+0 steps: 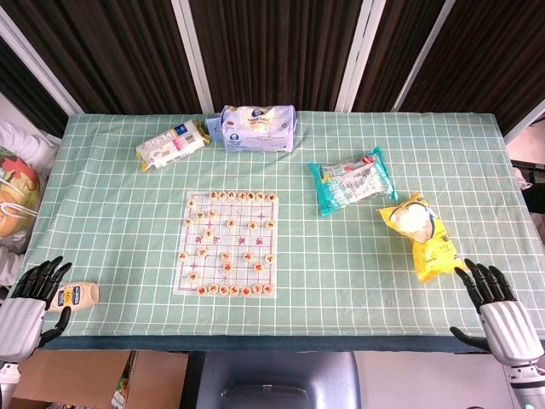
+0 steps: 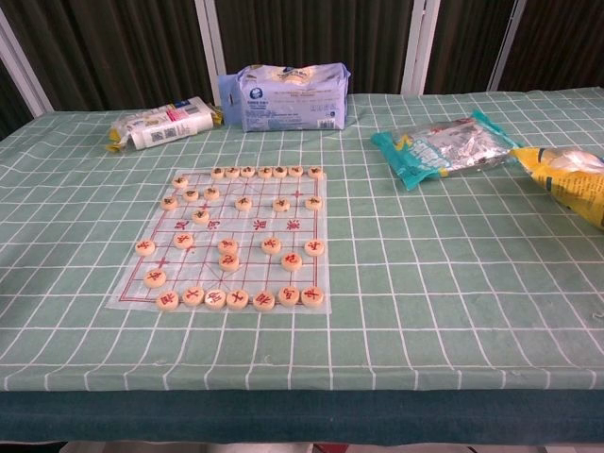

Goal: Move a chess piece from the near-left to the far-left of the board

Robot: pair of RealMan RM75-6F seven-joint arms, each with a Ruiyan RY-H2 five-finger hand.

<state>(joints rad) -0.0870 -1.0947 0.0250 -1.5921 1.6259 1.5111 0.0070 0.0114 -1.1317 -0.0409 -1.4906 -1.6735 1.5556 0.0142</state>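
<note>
Both hands wait released at the bench's near corners, left hand and right hand fingers spread, leaving the board and its near-left piece unobstructed for the first reach.

One board carries about thirty round chess pieces (the tally is approximate, since they are small). Four snack packs lie around it: one purple bag at twelve o'clock, one roll pack at eleven, one teal packet at two and one yellow packet at three. There are two hands, the left hand and the right hand, and one small bottle at eight.
</note>
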